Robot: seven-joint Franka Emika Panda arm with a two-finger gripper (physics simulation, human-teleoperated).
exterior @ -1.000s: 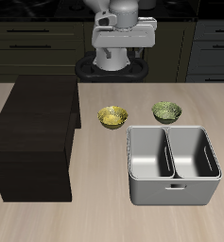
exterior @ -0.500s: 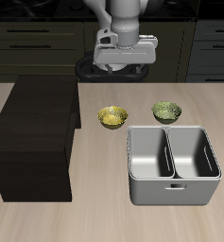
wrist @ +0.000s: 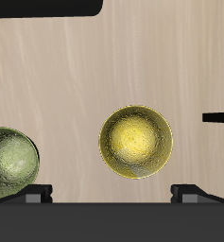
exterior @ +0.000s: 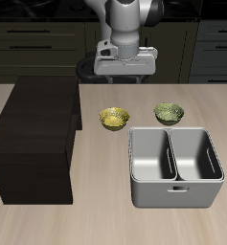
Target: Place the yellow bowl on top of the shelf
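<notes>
The yellow bowl [exterior: 114, 118] is seen upright on the wooden surface [exterior: 105, 211], between the shelf [exterior: 36, 134] and the greener bowl [exterior: 169, 113], and just behind the grey two-compartment bin [exterior: 175, 166], with nothing gripping it. The gripper [exterior: 124, 63] is held high above the back of the surface, clear of every object; in the wrist view its jaws are spread wide apart, with the yellow bowl [wrist: 136, 141] framed between the two fingertips [wrist: 34, 192] and the greener bowl [wrist: 10, 163] off to one side.
</notes>
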